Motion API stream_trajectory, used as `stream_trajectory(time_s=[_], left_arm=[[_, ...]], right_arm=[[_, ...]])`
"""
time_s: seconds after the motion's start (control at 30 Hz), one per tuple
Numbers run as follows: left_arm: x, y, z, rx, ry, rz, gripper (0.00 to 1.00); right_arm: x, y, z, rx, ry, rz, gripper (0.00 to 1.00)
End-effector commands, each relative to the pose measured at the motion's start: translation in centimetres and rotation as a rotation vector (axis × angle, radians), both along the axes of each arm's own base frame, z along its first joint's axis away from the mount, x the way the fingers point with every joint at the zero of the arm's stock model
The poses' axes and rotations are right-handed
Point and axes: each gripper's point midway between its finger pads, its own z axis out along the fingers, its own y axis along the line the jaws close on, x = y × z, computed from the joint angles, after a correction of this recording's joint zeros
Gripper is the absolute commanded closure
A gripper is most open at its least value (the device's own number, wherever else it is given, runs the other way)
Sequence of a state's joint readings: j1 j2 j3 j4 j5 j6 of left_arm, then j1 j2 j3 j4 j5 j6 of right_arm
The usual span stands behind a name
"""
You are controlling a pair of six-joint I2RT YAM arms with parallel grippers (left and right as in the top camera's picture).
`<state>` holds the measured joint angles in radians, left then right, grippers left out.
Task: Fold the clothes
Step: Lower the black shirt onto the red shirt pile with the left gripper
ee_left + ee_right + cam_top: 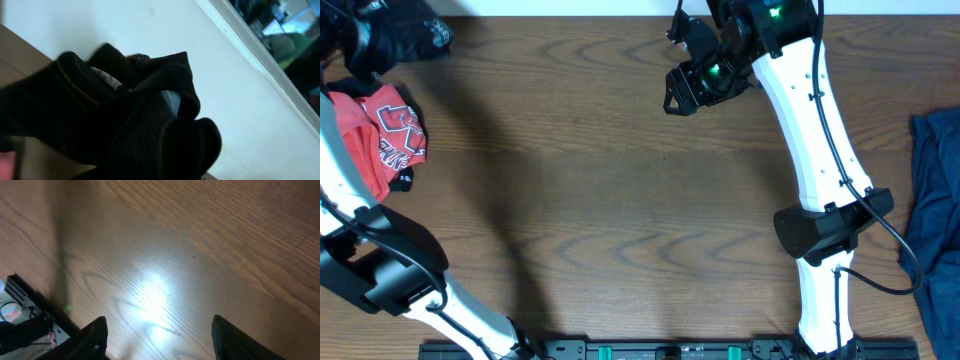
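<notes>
The black jersey (395, 35) is bunched up at the far left corner of the table, lifted at my left gripper (365, 40). In the left wrist view the black cloth (125, 125), with thin orange lines, covers the lower left and middle of the frame and hides the fingers; it looks held in them. My right gripper (680, 90) hovers over bare wood at the far middle of the table. Its two fingers are spread wide and empty in the right wrist view (160, 340).
A red garment with white lettering (385, 140) lies crumpled at the left edge. A dark blue garment (935, 220) lies at the right edge. The wooden table (620, 220) lies between them. A white wall (225, 90) stands behind the table.
</notes>
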<state>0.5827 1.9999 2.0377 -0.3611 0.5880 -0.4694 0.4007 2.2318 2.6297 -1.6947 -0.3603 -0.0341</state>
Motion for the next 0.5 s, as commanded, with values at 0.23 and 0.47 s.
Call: stream_trajectory(time_s=[0.23,0.47], left_arm=[[-3.7,10.7,-2.9,0.040,0.053,0.239,0.94],[-4.6,14.7,-9.4,-0.055,0.115,0.250,0.95]], right_arm=[[-1.0,1.5,0.7,0.085,0.035,0.037,0.37],[-1.9,2.9,1.1,0.124,0.051,0.073,0.36]])
